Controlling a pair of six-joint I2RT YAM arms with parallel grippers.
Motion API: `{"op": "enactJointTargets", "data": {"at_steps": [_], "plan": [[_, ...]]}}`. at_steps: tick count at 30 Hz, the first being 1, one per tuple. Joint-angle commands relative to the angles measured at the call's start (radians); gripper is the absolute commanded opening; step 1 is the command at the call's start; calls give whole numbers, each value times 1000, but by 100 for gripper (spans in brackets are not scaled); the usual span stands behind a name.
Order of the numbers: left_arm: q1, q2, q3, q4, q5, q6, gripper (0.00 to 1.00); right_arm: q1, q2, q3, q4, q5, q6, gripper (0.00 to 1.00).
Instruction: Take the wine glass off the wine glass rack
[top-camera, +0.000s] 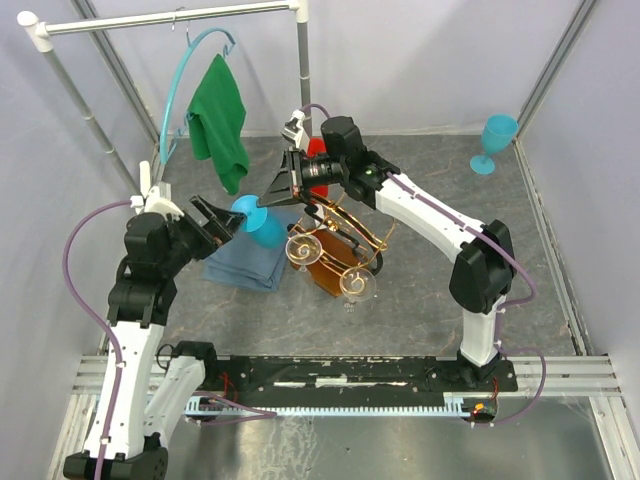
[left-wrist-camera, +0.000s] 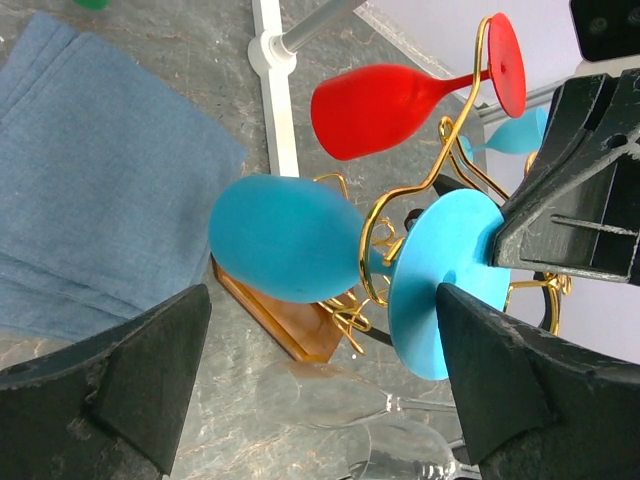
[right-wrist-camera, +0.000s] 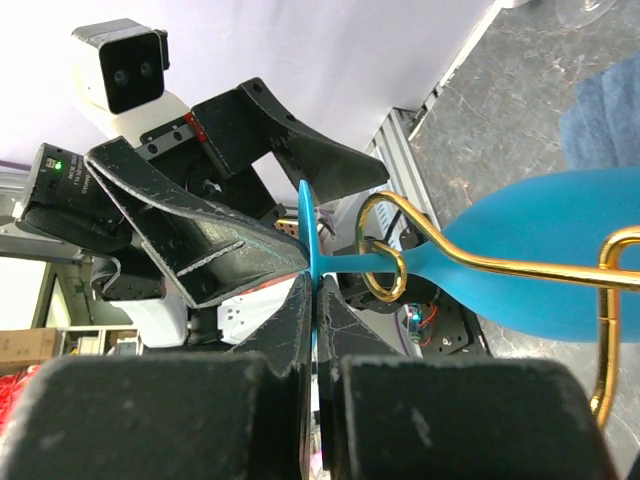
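tool on right tight on blue wine glass foot; left tool wide apart

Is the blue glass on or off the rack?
On: the blue glass has its stem through the rack loop; right gripper pinches its foot.

Gold rack wire around blue glass stem
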Motion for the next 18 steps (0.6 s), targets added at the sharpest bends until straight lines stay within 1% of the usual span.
{"op": "enactJointTargets", "data": {"at_steps": [1,4,8,15,18], "plan": [[-2,-17,58,-47,-96,41,99,2,-26,36,180,-56,64,1],[-1,-43,81,-71,-181,28,99,4,-28,35,189,-62,73,1],[-2,-62,113,-103,-240,24,99,6,-3,50,187,-58,77,1],[-3,-69,121,-127,-267,33,99,13,41,97,173,-37,63,1],[-1,-69,121,-127,-270,35,99,13,54,133,121,-18,19,1]]}}
